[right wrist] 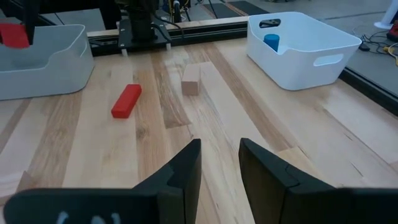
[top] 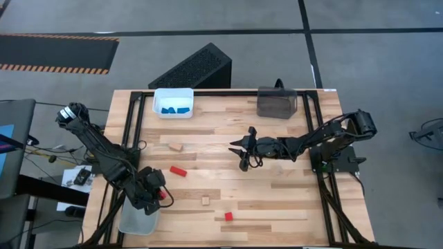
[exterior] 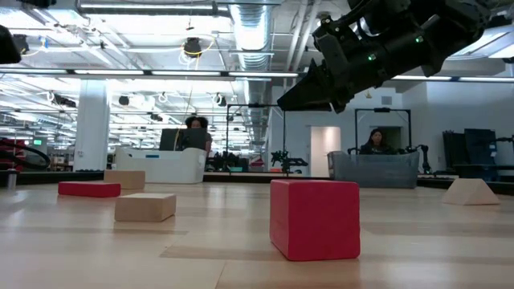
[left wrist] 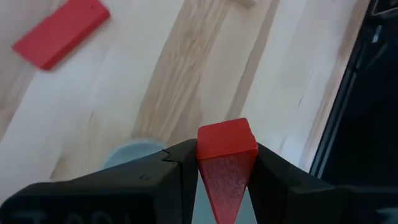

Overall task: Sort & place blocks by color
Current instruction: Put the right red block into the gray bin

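My left gripper (top: pixel 160 195) is shut on a small red block (left wrist: pixel 226 139) at the table's near left, just above the grey bin (top: pixel 138 218). My right gripper (right wrist: pixel 221 163) hovers open over the table's middle (top: pixel 242 149), touching nothing. On the wood lie a red bar (top: pixel 178 170), a light wood block (top: pixel 176 146), a wood cube (top: pixel 205 200) and a red cube (top: pixel 228 216). A wood wedge (exterior: pixel 470 191) shows in the low view. Blue blocks (top: pixel 173 108) lie in the white bin (top: pixel 158 97). My left gripper pinches the red block between its two fingers (left wrist: pixel 180 171), one finger on each opposite side face (left wrist: pixel 214 180). The block's end face sticks out past the fingertips. It is lifted clear, above the grey bin's rim (left wrist: pixel 134 152).
A dark tinted bin (top: pixel 277 102) stands at the far edge, right of the white bin. Black frame rails run along the table's left and right sides. People sit in the room beyond the far edge. Bare wood lies between the loose blocks and the right rail.
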